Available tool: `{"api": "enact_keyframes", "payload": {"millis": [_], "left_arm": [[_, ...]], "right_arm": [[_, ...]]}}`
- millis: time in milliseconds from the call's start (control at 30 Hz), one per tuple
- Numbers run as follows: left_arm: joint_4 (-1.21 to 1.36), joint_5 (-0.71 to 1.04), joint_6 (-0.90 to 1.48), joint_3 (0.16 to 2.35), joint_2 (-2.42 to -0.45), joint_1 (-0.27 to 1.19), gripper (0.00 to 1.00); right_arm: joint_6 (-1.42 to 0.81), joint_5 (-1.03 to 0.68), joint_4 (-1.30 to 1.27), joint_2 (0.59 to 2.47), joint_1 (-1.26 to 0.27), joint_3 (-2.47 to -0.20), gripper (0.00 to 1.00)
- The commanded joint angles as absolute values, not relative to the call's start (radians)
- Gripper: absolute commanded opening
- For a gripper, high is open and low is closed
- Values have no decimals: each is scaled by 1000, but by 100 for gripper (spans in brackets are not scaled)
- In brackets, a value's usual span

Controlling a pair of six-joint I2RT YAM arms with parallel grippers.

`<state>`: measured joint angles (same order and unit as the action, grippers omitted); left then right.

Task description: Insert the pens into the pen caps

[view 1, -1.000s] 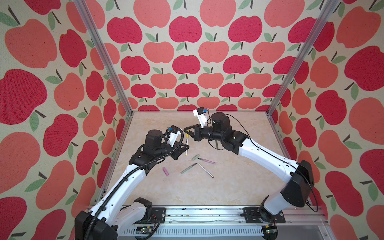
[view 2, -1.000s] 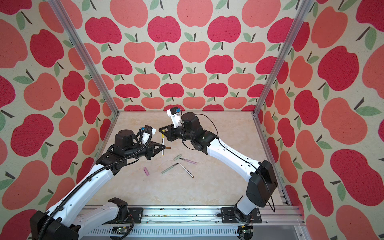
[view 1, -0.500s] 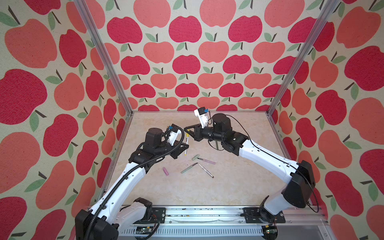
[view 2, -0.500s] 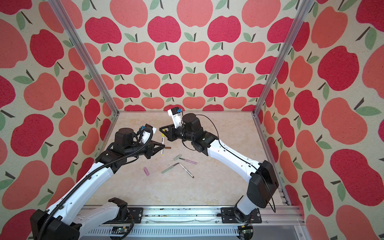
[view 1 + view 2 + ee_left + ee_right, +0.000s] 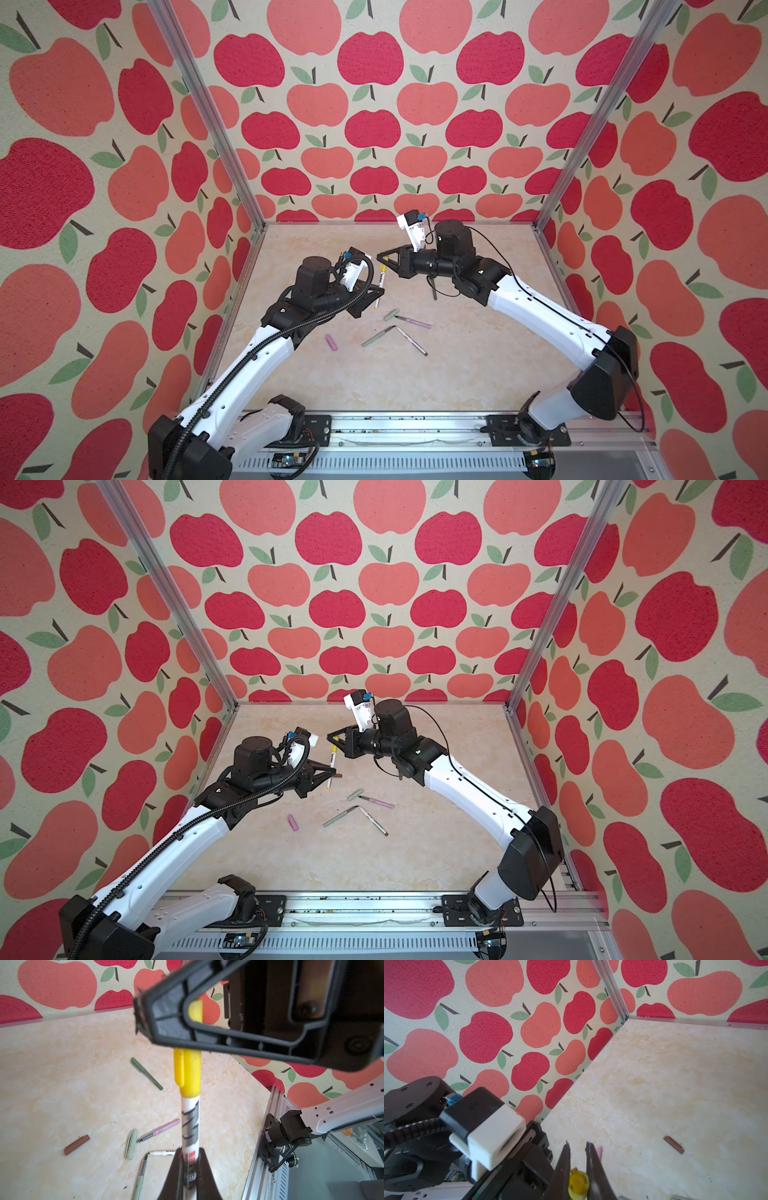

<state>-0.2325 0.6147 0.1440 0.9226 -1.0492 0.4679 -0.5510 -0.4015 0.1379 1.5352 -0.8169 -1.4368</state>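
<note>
My left gripper (image 5: pixel 379 293) (image 5: pixel 190 1152) is shut on the lower barrel of a white-grey pen (image 5: pixel 380 279) (image 5: pixel 190 1122), held raised above the table. The pen's upper end sits inside the yellow pen cap (image 5: pixel 385 260) (image 5: pixel 188 1072) (image 5: pixel 578 1184). My right gripper (image 5: pixel 380 257) (image 5: pixel 577 1145) is shut on that cap, coming in from the right. On the table lie a pink pen (image 5: pixel 417 323), a pale green pen (image 5: pixel 376 336), another white-grey pen (image 5: pixel 411 341), a pale green cap (image 5: pixel 391 314), a pink cap (image 5: pixel 331 342) and a brown cap (image 5: pixel 76 1145).
A dark green pen (image 5: pixel 146 1073) (image 5: pixel 433 289) lies on the table under my right arm. Apple-patterned walls (image 5: pixel 374 124) enclose the beige table (image 5: pixel 457 374) on three sides. A metal rail (image 5: pixel 395 432) runs along the front edge.
Both my grippers have edged slightly to the right together with the pen. Both grips are unchanged.
</note>
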Motion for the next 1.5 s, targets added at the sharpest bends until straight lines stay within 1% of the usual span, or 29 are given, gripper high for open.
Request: {"api": "enact_keyframes", "payload": {"millis": [0, 33, 100, 200, 333, 467, 567, 700, 800, 933, 1000, 1200, 1467], "left_arm": [[-29, 528, 188, 929, -1033, 501, 0], [-35, 525, 200, 920, -1037, 512, 0], [-39, 511, 226, 901, -1041, 535, 0], [-41, 489, 259, 892, -1052, 569, 0], [-45, 461, 283, 910, -1103, 623, 0], [-81, 411, 327, 960, -1200, 660, 0], [-124, 325, 415, 1019, -1292, 683, 0], [-242, 185, 580, 1132, -1439, 701, 0], [-317, 163, 655, 1226, -1553, 709, 0], [-465, 147, 696, 1398, -1731, 712, 0], [-554, 141, 706, 1497, -1826, 712, 0], [-713, 163, 710, 1754, -2088, 712, 0], [-823, 158, 701, 1963, -2299, 710, 0]], "right_arm": [[-529, -505, 364, 1523, -811, -1463, 16], [-527, -505, 362, 1514, -804, -1473, 20], [-520, -503, 358, 1486, -785, -1486, 31], [-514, -486, 356, 1437, -755, -1476, 45], [-524, -487, 327, 1367, -703, -1422, 52], [-526, -496, 312, 1296, -664, -1381, 55], [-514, -466, 323, 1230, -634, -1339, 56], [-501, -304, 383, 1140, -596, -1255, 57], [-525, -177, 456, 1087, -545, -1191, 57], [-563, -118, 505, 1011, -457, -1105, 57], [-573, -115, 515, 978, -419, -1072, 57], [-581, -132, 540, 920, -350, -1001, 58], [-582, -184, 530, 886, -302, -933, 58]]}}
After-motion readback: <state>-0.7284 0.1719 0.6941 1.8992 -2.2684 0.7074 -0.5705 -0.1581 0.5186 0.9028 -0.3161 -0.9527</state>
